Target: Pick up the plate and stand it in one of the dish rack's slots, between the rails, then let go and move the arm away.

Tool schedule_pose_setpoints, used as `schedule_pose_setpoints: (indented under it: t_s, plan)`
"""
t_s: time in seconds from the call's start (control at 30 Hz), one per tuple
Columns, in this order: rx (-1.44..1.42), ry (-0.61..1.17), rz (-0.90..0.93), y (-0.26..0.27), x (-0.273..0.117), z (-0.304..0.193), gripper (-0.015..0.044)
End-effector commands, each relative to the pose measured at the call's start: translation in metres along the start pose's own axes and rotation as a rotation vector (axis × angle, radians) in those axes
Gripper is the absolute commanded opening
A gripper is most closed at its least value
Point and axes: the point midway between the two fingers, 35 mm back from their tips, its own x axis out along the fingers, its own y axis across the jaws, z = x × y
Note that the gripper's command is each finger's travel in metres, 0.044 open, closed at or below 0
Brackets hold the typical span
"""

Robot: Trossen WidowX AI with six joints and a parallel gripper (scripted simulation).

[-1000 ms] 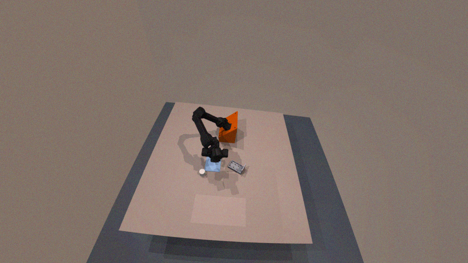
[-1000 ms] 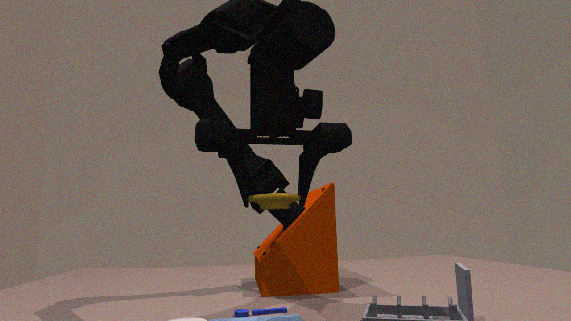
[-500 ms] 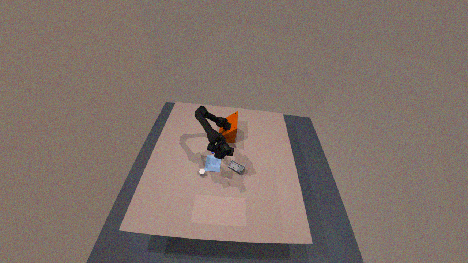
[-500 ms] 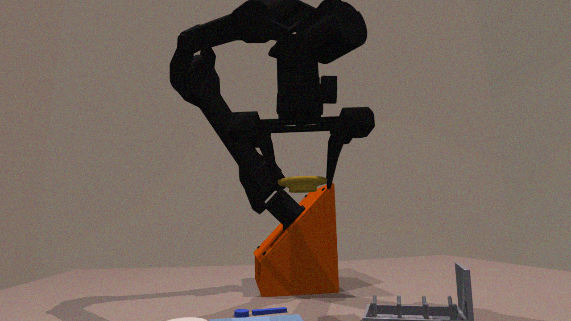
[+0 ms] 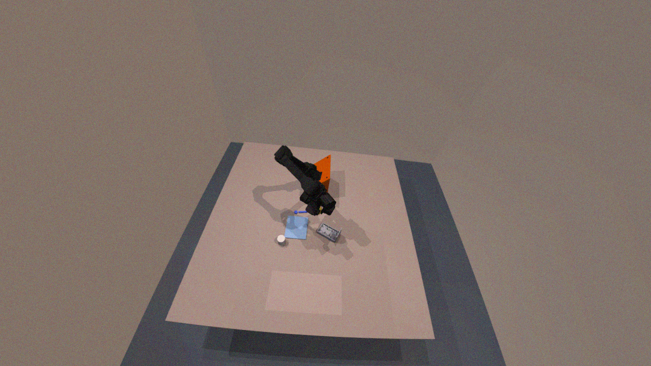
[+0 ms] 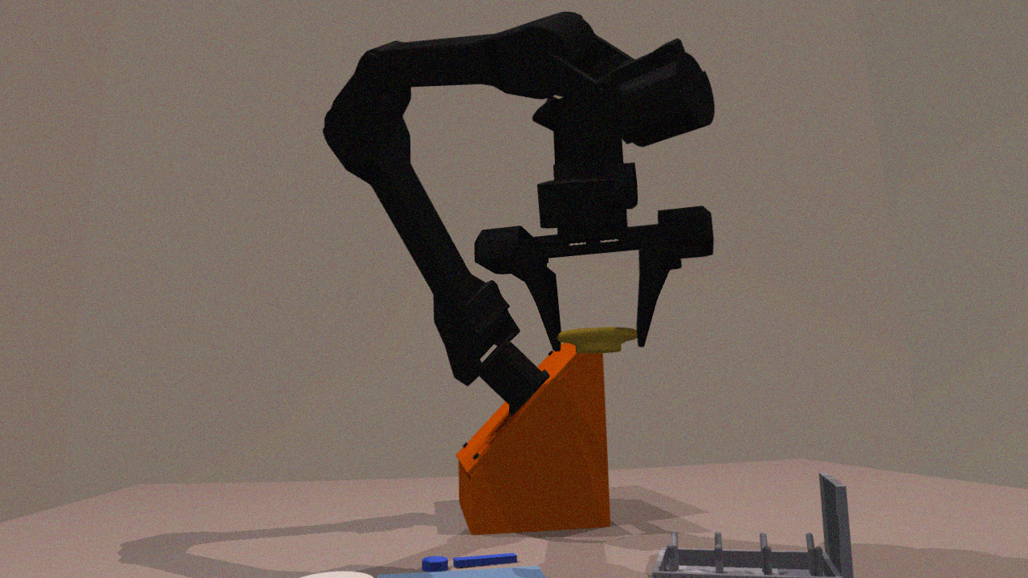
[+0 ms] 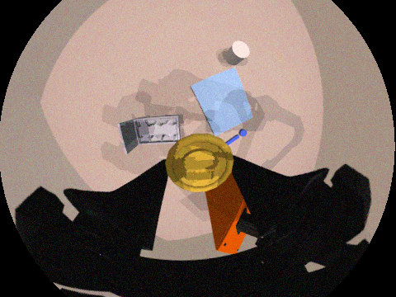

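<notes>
- One plate (image 6: 597,339), yellow and round, hangs flat and high above the table (image 5: 391,291), pinched by its opposite rim edges in the jaws of the gripper (image 6: 597,337).
- It looks stiff, light and probably slippery; an edge pinch like this could let it swivel when tipped upright.
- The rack (image 6: 761,557) stands on the table, below and to the right.
- No brand, label or writing can be read.

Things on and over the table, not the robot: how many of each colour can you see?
Yellow: 1, the plate in the gripper
Light blue: 1, the mat
Dark blue: 1, the spoon
White: 1, the cup
Grey: 1, the dish rack
Orange: 1, the wedge block
Total: 6
</notes>
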Motion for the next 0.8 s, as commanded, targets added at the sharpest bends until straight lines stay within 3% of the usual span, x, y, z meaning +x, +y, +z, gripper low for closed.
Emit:
schedule_pose_setpoints:
  t_s: [0.0,0.77]
  plan:
    - [-0.011,0.030,0.011,0.002,0.005,-0.005,0.0000]
    - [-0.414,0.297,0.327,0.017,0.065,-0.024,0.0000]
